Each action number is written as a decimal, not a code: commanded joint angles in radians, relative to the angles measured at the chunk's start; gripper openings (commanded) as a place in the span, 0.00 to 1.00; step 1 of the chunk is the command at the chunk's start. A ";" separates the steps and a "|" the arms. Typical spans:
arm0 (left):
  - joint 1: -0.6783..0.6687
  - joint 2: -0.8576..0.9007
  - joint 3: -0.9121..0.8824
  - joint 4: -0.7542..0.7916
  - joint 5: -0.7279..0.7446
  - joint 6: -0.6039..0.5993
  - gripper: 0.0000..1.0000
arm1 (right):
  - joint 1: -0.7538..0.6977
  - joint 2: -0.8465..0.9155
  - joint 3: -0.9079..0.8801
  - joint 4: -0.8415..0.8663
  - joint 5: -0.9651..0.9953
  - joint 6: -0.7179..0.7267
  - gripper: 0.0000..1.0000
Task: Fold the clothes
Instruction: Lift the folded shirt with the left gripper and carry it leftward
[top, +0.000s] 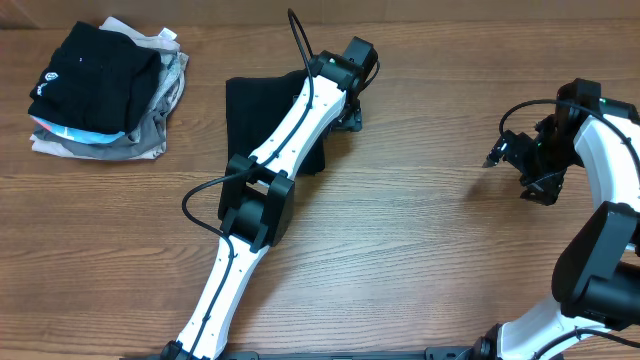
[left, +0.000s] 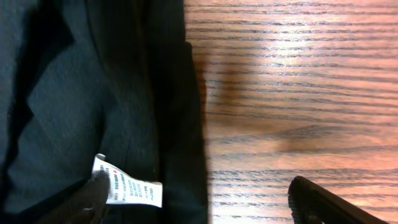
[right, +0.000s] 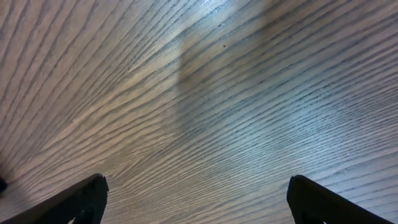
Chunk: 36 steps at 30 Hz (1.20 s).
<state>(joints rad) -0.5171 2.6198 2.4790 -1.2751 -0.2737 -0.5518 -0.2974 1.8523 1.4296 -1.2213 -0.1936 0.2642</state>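
bright overhead light, white glare on the table (left: 292, 43) (wrist views), soft shadows

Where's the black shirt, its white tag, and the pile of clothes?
Shirt (top: 247, 112): overhead view, left part.
Tag (left: 130, 185): left wrist view, its lower left.
Pile (top: 95, 80): overhead view, black top garment.

Shirt (top: 248, 112) partly beneath left arm (top: 296, 120)

The left arm (top: 290, 120) stretches far forward with its jaws wide apart, while the right arm (top: 612, 150) curls inward, jaws also apart.
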 joint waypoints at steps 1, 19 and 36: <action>0.005 0.003 -0.010 -0.007 -0.036 0.059 0.94 | 0.003 -0.024 -0.006 0.006 0.008 -0.006 0.96; 0.009 0.026 -0.139 0.042 -0.099 0.081 0.79 | 0.003 -0.024 -0.006 0.009 0.009 -0.007 0.96; 0.052 0.025 -0.136 -0.002 -0.096 0.246 0.04 | 0.003 -0.024 -0.006 0.012 0.009 -0.007 0.96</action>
<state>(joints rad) -0.5152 2.5935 2.3081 -1.1912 -0.4007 -0.4088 -0.2977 1.8523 1.4292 -1.2140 -0.1936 0.2611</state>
